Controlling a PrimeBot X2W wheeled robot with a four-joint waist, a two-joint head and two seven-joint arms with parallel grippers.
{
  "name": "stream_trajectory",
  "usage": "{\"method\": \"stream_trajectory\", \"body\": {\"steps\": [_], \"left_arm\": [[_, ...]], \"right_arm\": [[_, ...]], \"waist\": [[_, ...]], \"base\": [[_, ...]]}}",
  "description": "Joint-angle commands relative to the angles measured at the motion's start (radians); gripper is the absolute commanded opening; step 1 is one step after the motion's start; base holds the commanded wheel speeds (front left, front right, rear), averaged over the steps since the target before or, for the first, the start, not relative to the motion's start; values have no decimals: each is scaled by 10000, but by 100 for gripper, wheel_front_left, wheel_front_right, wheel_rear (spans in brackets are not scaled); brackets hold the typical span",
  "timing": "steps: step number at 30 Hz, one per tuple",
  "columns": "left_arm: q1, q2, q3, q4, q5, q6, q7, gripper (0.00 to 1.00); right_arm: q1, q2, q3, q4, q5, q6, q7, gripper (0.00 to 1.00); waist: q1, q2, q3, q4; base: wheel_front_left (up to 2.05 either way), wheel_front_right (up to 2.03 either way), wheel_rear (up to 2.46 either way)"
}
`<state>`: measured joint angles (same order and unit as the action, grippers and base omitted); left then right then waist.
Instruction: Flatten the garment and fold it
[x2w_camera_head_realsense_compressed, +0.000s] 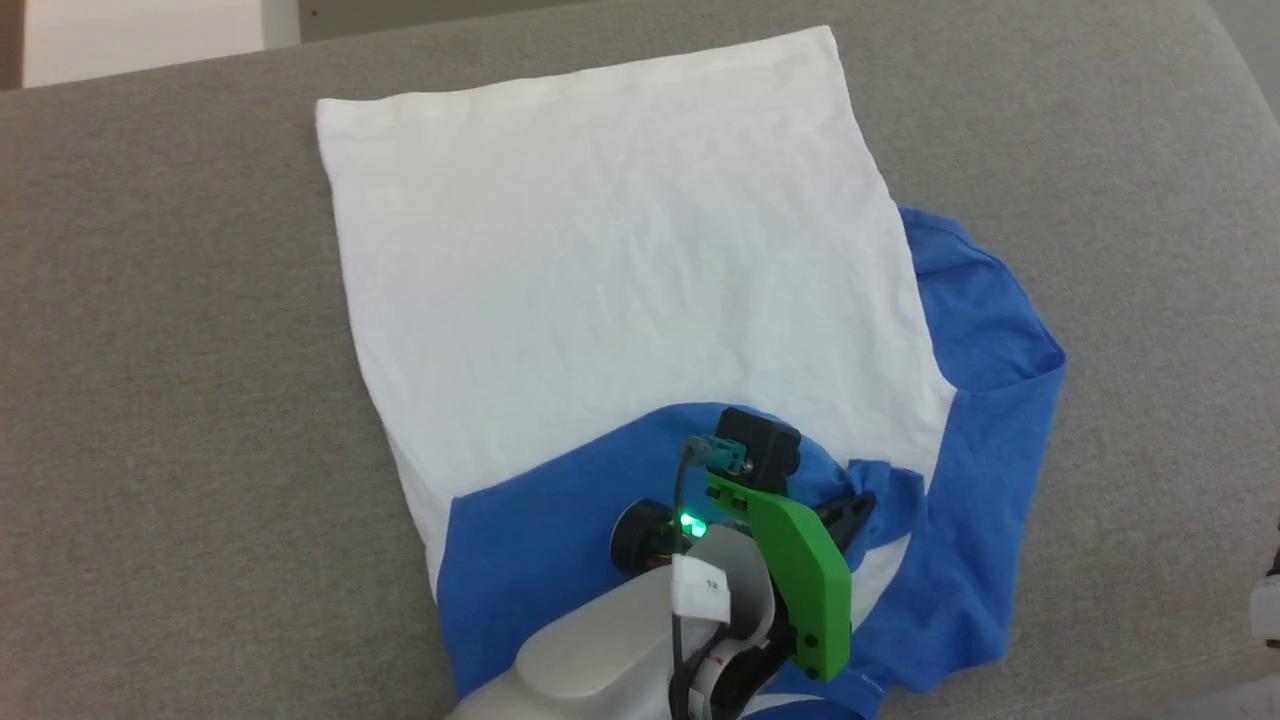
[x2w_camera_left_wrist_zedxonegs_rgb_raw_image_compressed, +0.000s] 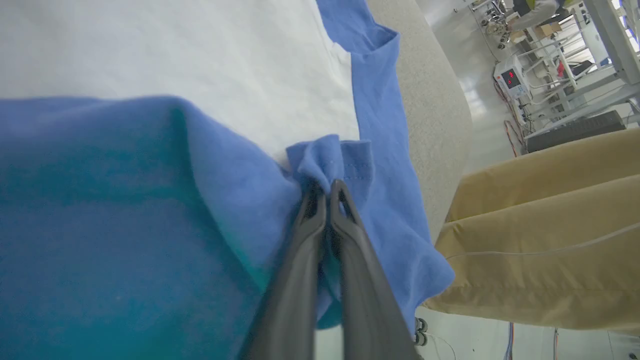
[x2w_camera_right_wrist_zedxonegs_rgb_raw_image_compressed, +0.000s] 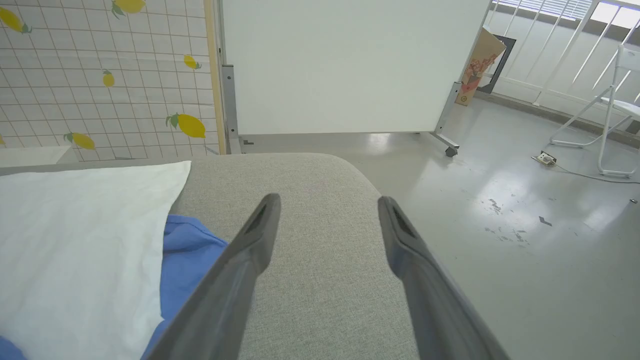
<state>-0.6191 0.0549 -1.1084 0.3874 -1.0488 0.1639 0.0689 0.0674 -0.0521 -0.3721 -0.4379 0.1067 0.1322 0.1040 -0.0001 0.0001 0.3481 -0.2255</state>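
Note:
The garment lies spread on the grey cushion, its white body towards the far side and its blue sleeves at the near side and right. My left gripper is shut on a bunched blue sleeve edge near the shirt's lower right; in the left wrist view the two dark fingers pinch the garment's blue fabric. My right gripper hovers open over bare grey cushion to the right of the garment, with nothing between its fingers. No chest print shows.
The grey cushion extends around the shirt on all sides, with its right edge dropping to a shiny floor. A person's tan trouser legs stand beside that edge. A white panel on wheels stands beyond.

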Motion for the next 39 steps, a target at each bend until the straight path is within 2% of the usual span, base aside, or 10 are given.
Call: {"method": "stream_trajectory", "body": {"steps": [1,9,12,15,21,26,30,35,37,39], "left_arm": [[-325,-45,-228,210,-170,91,-178,100],[-1399,-46,-910,114,-1013,-72,-1592,100],[-1827,-46,-772,-65,-968,-98,-2155,100],[-2125,195,-338,-346,-586,133,-2821,100],[-1524,2105,1194,-2108,509,1528,-3283,100],[221,3957,3204,-4580,1973,2961,-3302,100],[2044,5188,4239,-6190,3608,4093,-3304,100],[4454,5648,4791,-7214,4722,5004,-3305,100],[5286,5459,5101,-7438,4957,5176,-3306,100],[6013,4919,5582,-7667,5058,5185,-3306,100]], "right_arm": [[-238,17,101,75,-23,-15,-89,100],[-172,-22,83,214,-185,-15,-42,100],[-15,-45,70,143,-223,-15,41,100],[158,-49,162,42,-262,-15,166,100],[437,-33,409,-88,-311,-15,391,100],[567,-9,638,-120,-325,-15,453,100],[666,4,790,-33,-310,-15,460,100],[780,13,951,179,-260,-15,451,100],[781,14,1016,307,-247,-15,430,100],[792,15,1011,454,-179,-15,389,100]], "waist": [[1,-1,172,-182],[1,-1,-421,269],[1,-1,-795,548],[1,-1,-1185,824],[1,-1,-1684,1275],[1,-1,-1798,1530],[1,-1,-1858,1679],[1,-1,-1860,1824],[1,-1,-1859,1851],[1,-1,-1873,1911]], "base": [[0,0,0],[0,0,0],[0,0,0],[0,0,0],[0,0,0],[0,0,0],[0,0,0],[0,0,0],[0,0,0],[0,0,0]]}}
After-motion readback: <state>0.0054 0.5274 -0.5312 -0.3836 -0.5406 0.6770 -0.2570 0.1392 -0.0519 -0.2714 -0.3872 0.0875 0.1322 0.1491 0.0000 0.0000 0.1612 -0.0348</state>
